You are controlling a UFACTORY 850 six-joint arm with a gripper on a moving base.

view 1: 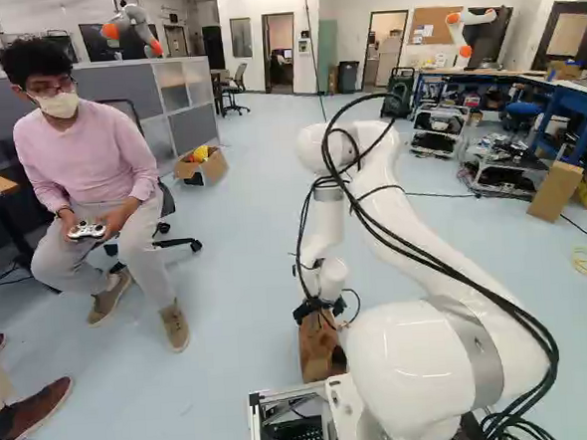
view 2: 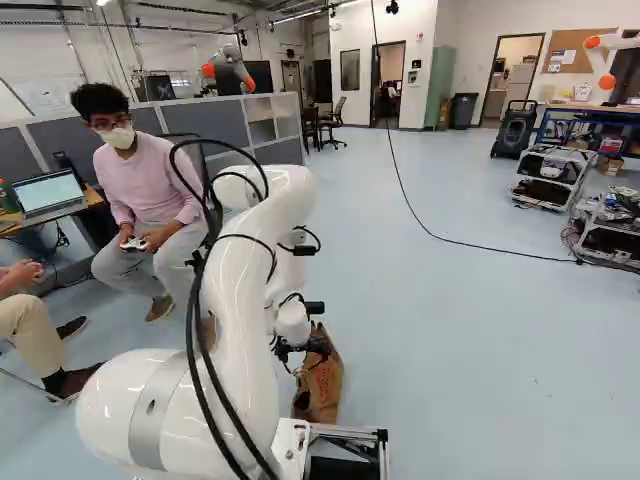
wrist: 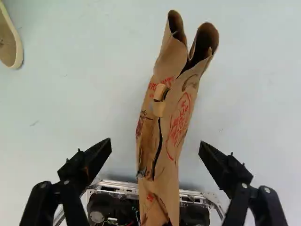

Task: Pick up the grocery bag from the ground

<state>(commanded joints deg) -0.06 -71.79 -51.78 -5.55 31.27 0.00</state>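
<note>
One brown paper bag (wrist: 181, 117) on floor (wrist: 70, 103), approx. upright, close by metal frame (wrist: 122, 184) at front of base; touching frame or not, can't tell. Mouth pinched to a long narrow slit, folds flared at far end, short tan strip (wrist: 159, 109) across the middle, poss. handle.

Gripper (wrist: 155, 143) open wide, fingers well apart, one each side of bag's near part, nothing clamped. Seen from base views, just above/at bag's top, at end of arm (view 2: 240, 300).

Step now, prob.: final line-up before grasp. Job at approx. the halfway mark, lift not begun.

Handling: prob. light if empty, contents n/a from here; thin, soft, crumply paper, w/ little slip but easy to tear, esp. around strip. Best hold: upper walls just below rim, both layers together, across narrow width, near mid-length for balance. Avoid strip alone, poss. weak.

Next: centre on slit, go down a bit so tips pass below rim, close gently, then straight up, slow. Risks: only one layer caught, bag tipped by a fingertip, bottom snagged on frame, rip if load heavier than expected.
</note>
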